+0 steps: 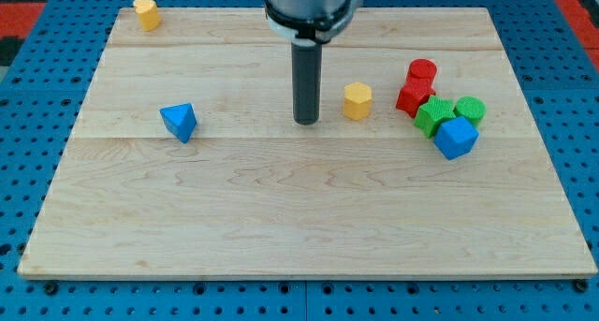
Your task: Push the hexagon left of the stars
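Observation:
A yellow hexagon block (357, 101) stands on the wooden board (299, 209), right of centre. My tip (306, 122) rests on the board just left of the hexagon, with a small gap between them. To the hexagon's right a red star (412, 97) and a green star (434, 116) lie in a tight cluster.
The cluster also holds a red cylinder (422, 71), a green cylinder (471, 109) and a blue cube (456, 137). A blue triangular block (179, 122) lies at the view's left. A yellow block (146, 13) sits at the top left corner.

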Robot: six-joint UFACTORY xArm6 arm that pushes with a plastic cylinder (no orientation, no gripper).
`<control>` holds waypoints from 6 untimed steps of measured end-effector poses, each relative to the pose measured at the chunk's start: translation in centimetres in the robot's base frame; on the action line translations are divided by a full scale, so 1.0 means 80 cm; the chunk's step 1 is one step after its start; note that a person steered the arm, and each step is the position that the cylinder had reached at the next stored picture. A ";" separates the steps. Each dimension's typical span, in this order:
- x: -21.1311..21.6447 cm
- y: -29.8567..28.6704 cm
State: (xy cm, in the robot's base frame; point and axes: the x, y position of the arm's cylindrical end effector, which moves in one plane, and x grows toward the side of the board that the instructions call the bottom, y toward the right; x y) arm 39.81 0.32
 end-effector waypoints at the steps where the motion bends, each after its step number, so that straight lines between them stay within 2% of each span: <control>1: -0.023 0.023; 2: -0.020 0.121; 3: 0.014 0.084; 4: 0.119 0.051; 5: 0.135 -0.052; 6: 0.089 -0.202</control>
